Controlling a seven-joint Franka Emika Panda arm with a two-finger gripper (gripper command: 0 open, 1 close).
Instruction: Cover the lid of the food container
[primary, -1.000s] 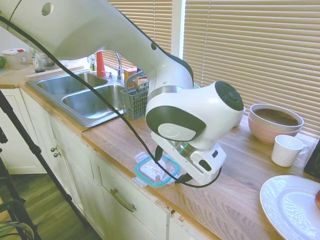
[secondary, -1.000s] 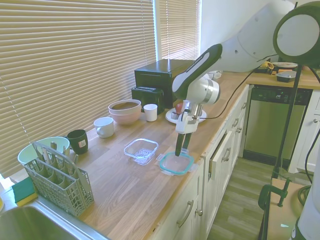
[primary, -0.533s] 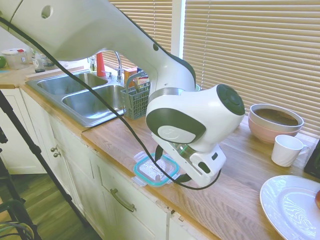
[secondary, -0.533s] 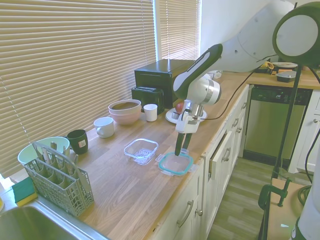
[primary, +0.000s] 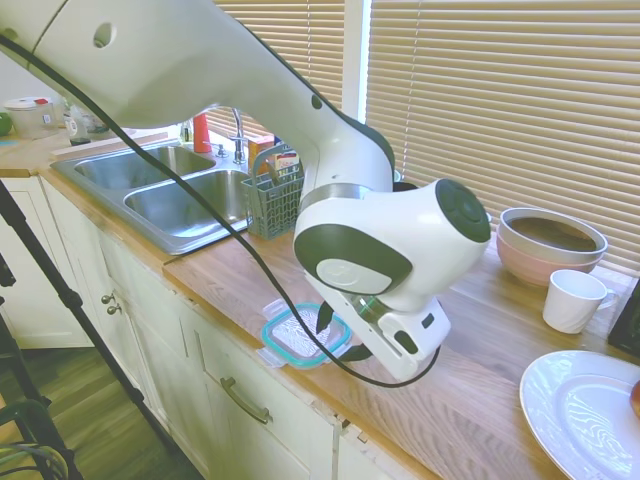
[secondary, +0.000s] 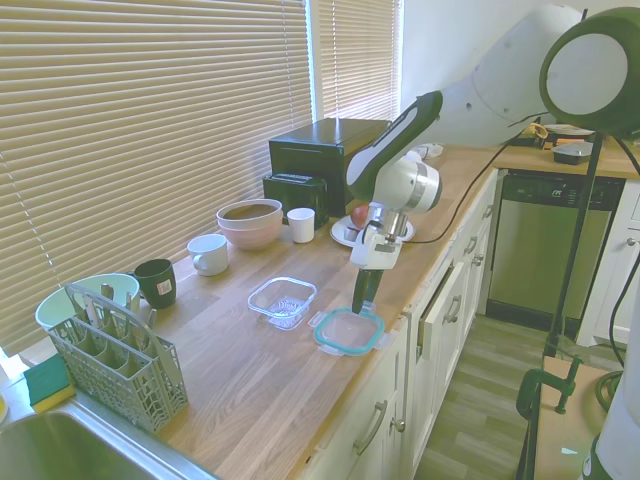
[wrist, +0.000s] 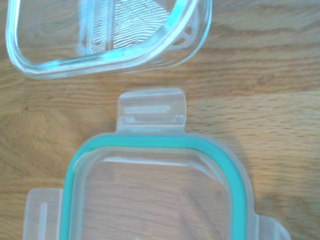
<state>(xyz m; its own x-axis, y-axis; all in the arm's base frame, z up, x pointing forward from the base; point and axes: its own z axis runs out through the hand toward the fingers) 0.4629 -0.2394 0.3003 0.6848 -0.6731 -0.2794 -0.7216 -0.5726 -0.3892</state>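
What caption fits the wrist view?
Teal-rimmed lid lying on the wooden counter, one snap tab pointing toward the empty glass food container just beside it, not touching.

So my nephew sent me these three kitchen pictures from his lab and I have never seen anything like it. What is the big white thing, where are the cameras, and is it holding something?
The white thing is a robot arm; its end effector is a two-finger grasping tool. Two pictures come from cameras standing in the room on opposite sides of the arm. The third comes from a camera on the arm's wrist, looking straight down from close by.

On the wooden counter lie a clear square lid with a teal rim and snap tabs, near the front edge, and beside it an open glass food container. Further back are a pink bowl, a white mug, a dark mug and a grey cutlery basket.

The end effector reaches down to the lid's edge. I cannot tell whether it grips the lid.
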